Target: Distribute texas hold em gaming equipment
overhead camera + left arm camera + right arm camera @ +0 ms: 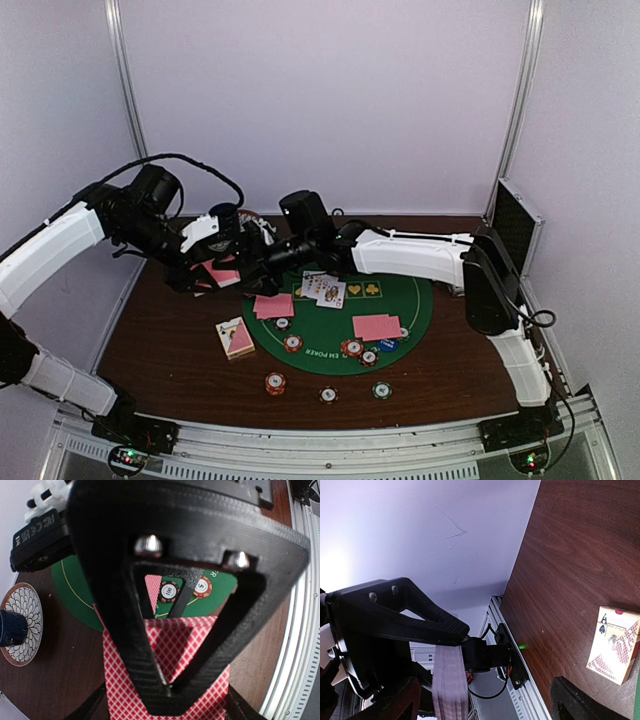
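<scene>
Left gripper [167, 700], filling the left wrist view, clamped on a stack of pink-backed cards [182, 645] at lower centre. Right gripper [487, 700], fingers spread wide, along the bottom of the right wrist view, the stack's edge at lower left. Green mat [420, 300], centre of the top view, carries chips [352, 347].

Red-and-white lattice cards [177, 642], green mat [75, 597]

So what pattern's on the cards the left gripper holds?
Red and white diamond lattice on the cards; left wrist view.
</scene>
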